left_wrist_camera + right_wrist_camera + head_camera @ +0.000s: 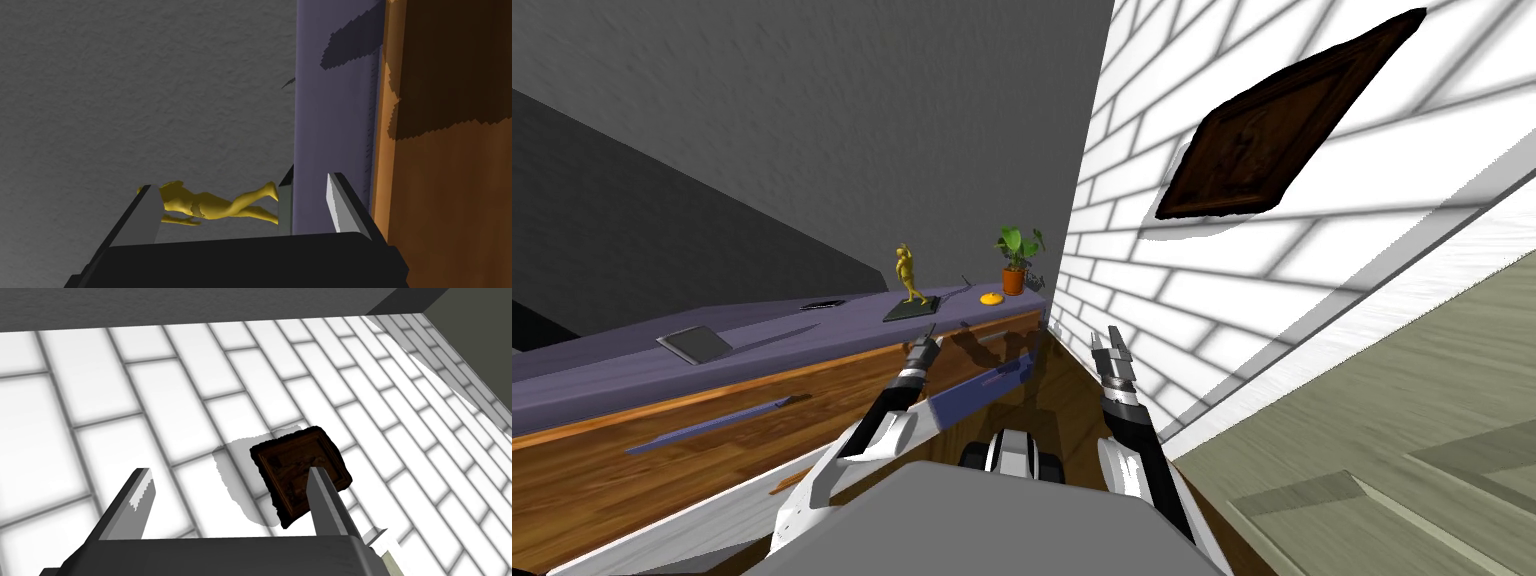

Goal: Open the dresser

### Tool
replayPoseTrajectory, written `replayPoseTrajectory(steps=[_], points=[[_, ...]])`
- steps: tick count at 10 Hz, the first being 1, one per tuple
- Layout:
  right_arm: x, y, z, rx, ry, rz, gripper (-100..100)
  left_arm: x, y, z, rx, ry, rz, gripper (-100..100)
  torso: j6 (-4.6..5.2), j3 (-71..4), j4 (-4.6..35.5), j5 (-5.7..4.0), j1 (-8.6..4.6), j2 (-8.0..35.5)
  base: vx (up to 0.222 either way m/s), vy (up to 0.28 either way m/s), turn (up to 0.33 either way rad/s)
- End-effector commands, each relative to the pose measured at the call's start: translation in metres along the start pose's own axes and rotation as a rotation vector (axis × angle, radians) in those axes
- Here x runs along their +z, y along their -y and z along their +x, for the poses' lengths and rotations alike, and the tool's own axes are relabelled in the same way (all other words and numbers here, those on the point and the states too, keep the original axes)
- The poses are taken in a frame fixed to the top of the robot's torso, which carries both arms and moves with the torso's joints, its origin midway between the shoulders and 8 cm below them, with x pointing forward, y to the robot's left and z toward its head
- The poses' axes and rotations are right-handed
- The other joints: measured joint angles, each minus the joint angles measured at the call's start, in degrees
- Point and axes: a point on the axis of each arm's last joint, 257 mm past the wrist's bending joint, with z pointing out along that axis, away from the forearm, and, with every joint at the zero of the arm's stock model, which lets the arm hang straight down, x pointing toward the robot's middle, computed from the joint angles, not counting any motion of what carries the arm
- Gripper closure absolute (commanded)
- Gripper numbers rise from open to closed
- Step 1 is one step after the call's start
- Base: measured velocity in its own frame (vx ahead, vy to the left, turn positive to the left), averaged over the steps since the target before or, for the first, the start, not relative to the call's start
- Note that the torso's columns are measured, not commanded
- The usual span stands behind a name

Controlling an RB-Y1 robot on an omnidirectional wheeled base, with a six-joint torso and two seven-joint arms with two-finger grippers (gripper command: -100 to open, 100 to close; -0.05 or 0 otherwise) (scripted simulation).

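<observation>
The dresser [612, 480] looks shut. Left tool [928, 333] hangs spread by its top edge, handle [992, 385] ungripped. Right tool [1106, 342] is spread, idle.

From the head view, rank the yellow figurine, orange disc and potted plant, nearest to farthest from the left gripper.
1. Yellow figurine, just beyond the left gripper.
2. Orange disc, further along the dresser top.
3. Potted plant, by the corner.

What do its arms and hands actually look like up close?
Both arms are white and light grey shells with black joints. The left gripper and the right gripper each have two thin, light grey, blade-like fingers rising from a dark, boxy body.
</observation>
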Motion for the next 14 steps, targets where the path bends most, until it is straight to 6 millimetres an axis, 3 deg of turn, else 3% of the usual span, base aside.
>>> replayPoseTrajectory(steps=[1, 2, 9, 11, 14], points=[[0.000, 0.000, 0.000, 0.000, 0.000, 0.000, 0, 0.000, -0.021, -0.010, -0.007, 0.022, -0.046, -100, 0.00, 0.0, 0.0, 0.00, -0.01, 0.0, 0.080, -0.120, 0.055], [0.000, 0.000, 0.000, 0.000, 0.000, 0.000, 0, -0.001, -0.038, -0.019, -0.013, 0.041, -0.083, -100, 0.00, 0.0, 0.0, -0.01, -0.02, 0.0, 0.105, -0.192, 0.098], [0.000, 0.000, 0.000, 0.000, 0.000, 0.000, 0, -0.016, -0.105, -0.049, -0.067, 0.133, -0.234, -100, 0.00, 0.0, 0.0, -0.02, -0.07, 0.0, 0.096, -0.156, 0.073], [0.000, 0.000, 0.000, 0.000, 0.000, 0.000, 0, -0.027, -0.133, -0.052, -0.116, 0.178, -0.292, -100, 0.00, 0.0, 0.0, -0.01, -0.03, 0.1, 0.073, -0.181, 0.076], [0.000, 0.000, 0.000, 0.000, 0.000, 0.000, 0, -0.040, -0.155, -0.043, -0.183, 0.221, -0.336, -100, 0.01, 0.0, 0.0, 0.05, 0.18, 0.0, 0.082, -0.123, 0.047]])
